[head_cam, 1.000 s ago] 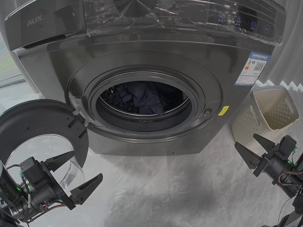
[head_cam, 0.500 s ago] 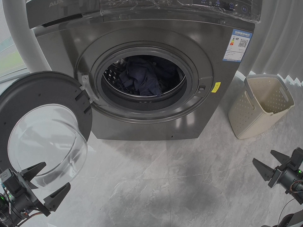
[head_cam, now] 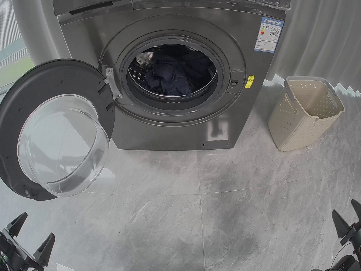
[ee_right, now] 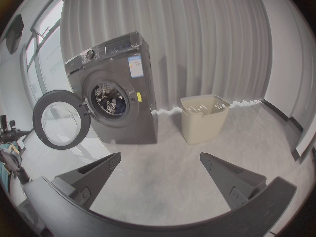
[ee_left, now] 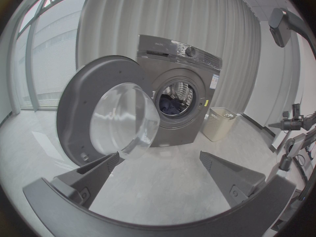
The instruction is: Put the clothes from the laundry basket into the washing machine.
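Apparently complete: the load is in the drum.
Dark clothes point(head_cam: 169, 78) lie heaped inside the washing machine point(head_cam: 180, 132). The laundry basket point(head_cam: 297, 130), on the floor beside the machine, looks empty. The door point(head_cam: 56, 78) hangs wide open. Left pincer point(ee_left: 158, 154) and right pincer point(ee_right: 159, 154) are both spread, holding nothing, well apart from the machine.

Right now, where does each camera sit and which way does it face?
Head view: on the head, looking down at the washing machine; left pincer and right pincer at the lower corners.
Left wrist view: on the left wrist, facing the open door; own open pincer shows.
Right wrist view: on the right wrist, facing the laundry basket; own open pincer shows.
Shared: all show dark clothes inside the machine.
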Motion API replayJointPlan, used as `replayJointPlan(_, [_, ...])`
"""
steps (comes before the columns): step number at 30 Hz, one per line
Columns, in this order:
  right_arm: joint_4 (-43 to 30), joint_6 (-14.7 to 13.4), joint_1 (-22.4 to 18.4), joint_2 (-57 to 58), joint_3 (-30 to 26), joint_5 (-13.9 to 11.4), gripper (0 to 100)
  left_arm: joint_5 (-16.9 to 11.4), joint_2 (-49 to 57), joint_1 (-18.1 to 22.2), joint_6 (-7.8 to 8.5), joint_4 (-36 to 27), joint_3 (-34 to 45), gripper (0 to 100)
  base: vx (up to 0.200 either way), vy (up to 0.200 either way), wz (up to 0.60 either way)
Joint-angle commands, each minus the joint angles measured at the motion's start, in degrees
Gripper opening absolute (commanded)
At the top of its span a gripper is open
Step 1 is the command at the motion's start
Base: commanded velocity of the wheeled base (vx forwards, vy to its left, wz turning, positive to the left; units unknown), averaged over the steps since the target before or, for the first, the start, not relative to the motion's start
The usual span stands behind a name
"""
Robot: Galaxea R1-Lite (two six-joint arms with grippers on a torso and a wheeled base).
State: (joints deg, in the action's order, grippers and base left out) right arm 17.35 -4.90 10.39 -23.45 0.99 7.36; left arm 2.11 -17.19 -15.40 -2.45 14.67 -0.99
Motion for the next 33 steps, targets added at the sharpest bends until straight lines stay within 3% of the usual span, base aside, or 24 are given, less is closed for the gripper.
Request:
replayJointPlan(1, [-16.91,2.26,-10.21,23.45,-0.11,-5.52,100,2.55,11.74,7.22,0.87,-9.22,0.99,100,-0.2,0.0,0.0])
replayJointPlan(3, [-17.52,2.53,-11.09,23.45,0.42,-6.04,100,2.55,12.0,11.97,2.89,-9.04,0.99,100,-0.1,0.0,0.0])
replayJointPlan(6, [-16.2,3.93,-11.0,23.45,-0.11,-2.44,100,2.29,16.31,16.72,5.79,-11.5,0.99,100,0.0,0.0,0.0])
replayJointPlan(8, [-16.29,5.08,-11.0,23.45,-0.28,-1.47,100,2.73,15.52,16.28,5.35,-11.68,0.99,100,0.0,0.0,0.0])
replayJointPlan(11, [-16.12,3.32,-10.83,23.45,-0.46,-2.27,100,5.01,15.78,15.66,4.03,-12.29,0.9,100,0.0,0.0,0.0])
replayJointPlan(13, [-17.17,2.97,-10.83,23.45,-0.99,-6.84,100,5.45,15.96,15.05,3.24,-12.56,0.72,100,0.0,0.0,0.0])
replayJointPlan(14, [-17.26,3.05,-10.83,23.45,-0.99,-7.45,100,5.45,15.96,15.05,3.15,-12.56,0.72,100,0.0,0.0,0.0])
replayJointPlan(17, [-17.26,3.58,-10.91,23.45,-0.99,-6.57,100,1.32,16.84,15.48,1.22,-13.17,0.99,100,0.0,0.0,0.0])
replayJointPlan(19, [-17.26,4.29,-10.83,23.45,-0.99,-7.01,100,-1.05,16.75,15.31,1.57,-14.93,0.99,100,0.0,0.0,0.0])
replayJointPlan(23, [-17.26,5.25,-11.09,23.45,-0.99,-8.51,100,-1.32,16.75,15.31,1.92,-14.58,0.99,100,0.0,0.0,0.0])
replayJointPlan(33, [-17.35,4.9,-11.0,23.45,-0.99,-7.98,100,-1.85,16.75,15.22,1.22,-14.58,0.9,100,0.0,0.2,0.0])
